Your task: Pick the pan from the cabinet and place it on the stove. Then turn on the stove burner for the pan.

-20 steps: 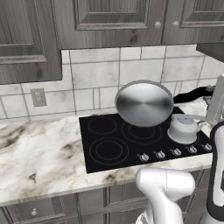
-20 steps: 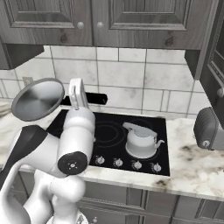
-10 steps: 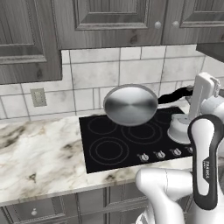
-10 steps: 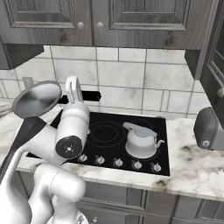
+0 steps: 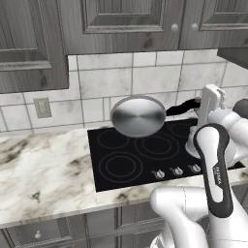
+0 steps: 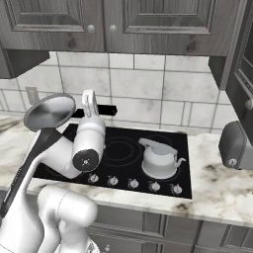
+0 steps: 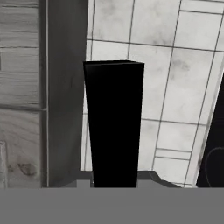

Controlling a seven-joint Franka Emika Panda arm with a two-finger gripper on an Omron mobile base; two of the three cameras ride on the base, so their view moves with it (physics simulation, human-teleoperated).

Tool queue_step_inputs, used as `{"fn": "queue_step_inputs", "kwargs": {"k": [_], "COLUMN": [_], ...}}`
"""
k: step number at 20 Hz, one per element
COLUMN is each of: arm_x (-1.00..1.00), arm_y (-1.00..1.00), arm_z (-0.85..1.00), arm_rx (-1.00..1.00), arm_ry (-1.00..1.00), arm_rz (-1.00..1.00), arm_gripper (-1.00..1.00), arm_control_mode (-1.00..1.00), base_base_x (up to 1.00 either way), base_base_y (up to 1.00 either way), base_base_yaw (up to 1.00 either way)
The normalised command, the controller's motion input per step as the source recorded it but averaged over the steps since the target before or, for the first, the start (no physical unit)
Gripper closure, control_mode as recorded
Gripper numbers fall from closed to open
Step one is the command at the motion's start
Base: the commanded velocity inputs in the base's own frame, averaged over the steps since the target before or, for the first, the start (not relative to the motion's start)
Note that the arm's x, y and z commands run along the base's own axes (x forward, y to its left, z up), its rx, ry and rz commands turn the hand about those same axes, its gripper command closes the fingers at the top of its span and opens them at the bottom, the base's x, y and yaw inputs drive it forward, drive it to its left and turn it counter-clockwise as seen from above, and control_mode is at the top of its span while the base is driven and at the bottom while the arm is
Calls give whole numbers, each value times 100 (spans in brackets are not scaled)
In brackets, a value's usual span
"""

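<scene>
The silver pan (image 5: 138, 116) hangs tilted in the air over the back left of the black stove (image 5: 127, 164), its open inside facing the left base view. In the right base view the pan (image 6: 49, 111) sits left of my hand, above the stove (image 6: 123, 148). My gripper (image 5: 200, 104) (image 6: 90, 112) is shut on the pan's long black handle (image 5: 181, 107). In the hand view the handle (image 7: 114, 127) rises from the bottom against the tiled wall. The dark grey cabinet (image 5: 131, 24) (image 6: 113, 22) spans the wall above, its front doors shut.
A silver-white kettle (image 6: 159, 158) stands on the stove's right front ring, partly hidden behind my arm as the kettle (image 5: 193, 145). Silver knobs (image 6: 133, 184) line the stove's front. A toaster (image 6: 234, 146) sits on the right counter. A dark cabinet door (image 6: 243, 54) juts out at the right.
The pan has shifted left over the stove in the left base view, still held by its handle. My forearm has swung forward into the foreground.
</scene>
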Motion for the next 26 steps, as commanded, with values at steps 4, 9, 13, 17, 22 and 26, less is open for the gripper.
{"fn": "queue_step_inputs", "kwargs": {"k": [4,9,13,17,22,26], "arm_x": [53,53,51,49,42,41], "arm_y": [13,13,6,6,8,7], "arm_z": [-43,-45,-41,-41,-41,-43], "arm_rx": [0,0,0,0,0,0], "arm_ry": [7,7,8,12,11,7], "arm_rz": [0,0,0,0,0,0], "arm_gripper": [100,100,100,100,100,100], "arm_control_mode": [-100,-100,-100,-100,-100,-100], "base_base_x": [0,0,0,0,0,0], "base_base_y": [0,0,0,0,0,0], "base_base_yaw": [0,0,0,0,0,0]}}
